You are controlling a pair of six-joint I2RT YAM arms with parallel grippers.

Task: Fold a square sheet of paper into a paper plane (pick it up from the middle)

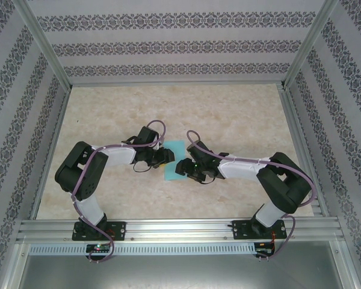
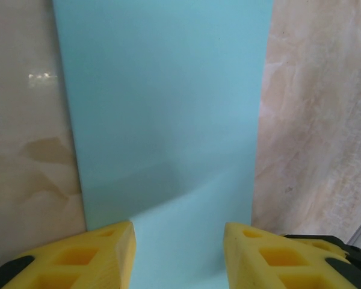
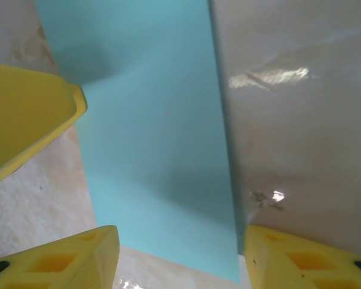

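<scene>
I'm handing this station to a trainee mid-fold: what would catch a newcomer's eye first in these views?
The turquoise sheet of paper in the middle of the pale marbled table stands out at once, with both black arms bent inward to meet over it. In the wrist views, the bright yellow fingers of the left pincer and the right pincer are open over the sheet.

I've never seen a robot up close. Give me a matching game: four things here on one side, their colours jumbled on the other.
Things:
1. sheet of paper
2. left claw's fingers
3. table top
4. cables along the arms

Colours:
a. yellow
b. purple
c. turquoise
d. beige marble

Pairs: 1-c, 2-a, 3-d, 4-b
</scene>
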